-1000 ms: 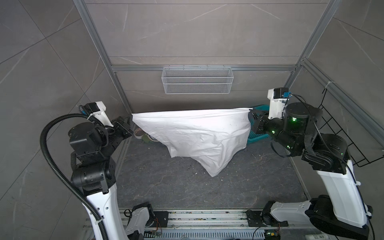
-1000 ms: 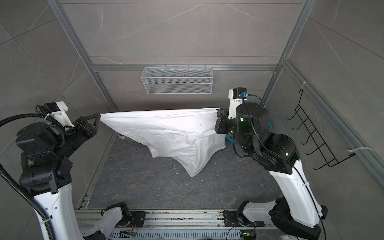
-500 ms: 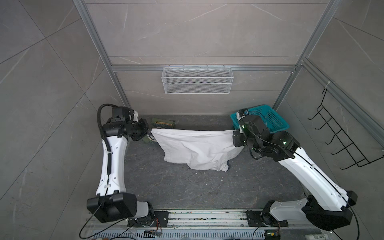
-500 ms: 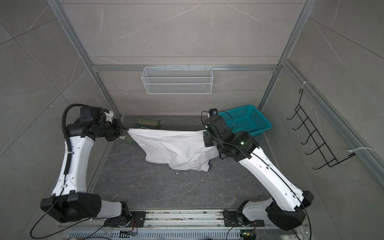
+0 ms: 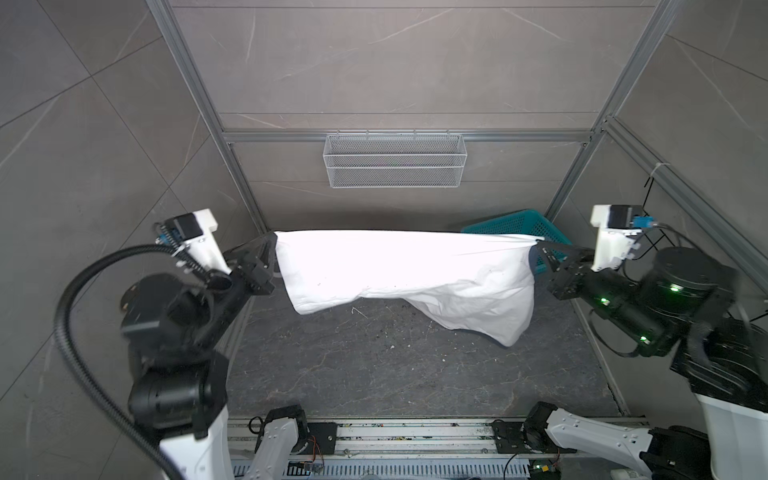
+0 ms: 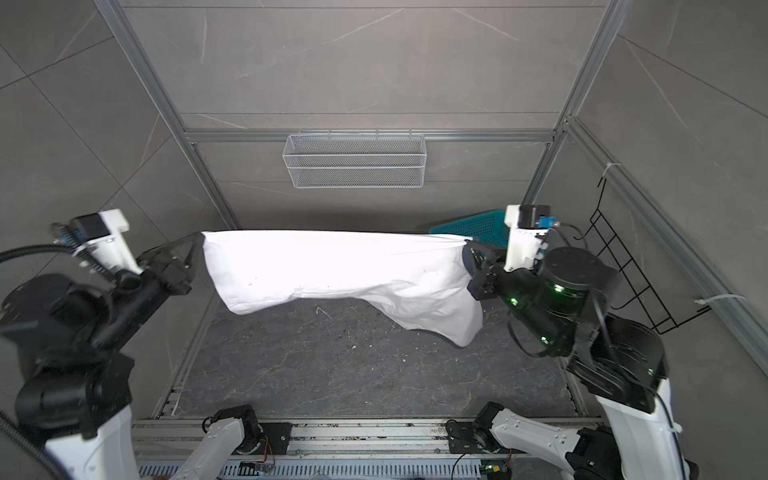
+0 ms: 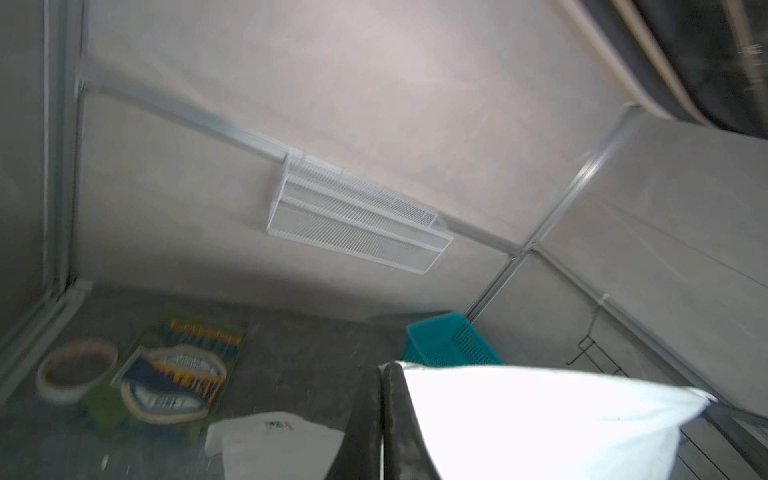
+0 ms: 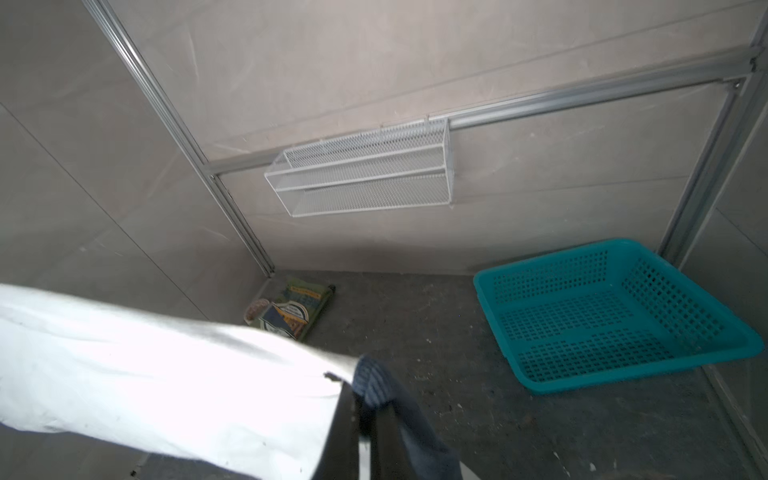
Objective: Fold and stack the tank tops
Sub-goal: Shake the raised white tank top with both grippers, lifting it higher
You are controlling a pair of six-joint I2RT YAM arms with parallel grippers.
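Cloth: 1 white top, clamped by left hand, right hand | 1 olive top

A teal perforated plastic basket sat on the dark marbled desk in the back right corner, close to both walls. A white wire-mesh shelf hung from the aluminium rail across the back wall, well above the desk. A black wire rack was fixed to the right wall. Pale specks dotted the desk's middle. A blurred pale ring lay near the back left corner. A metal track ran along the near edge.
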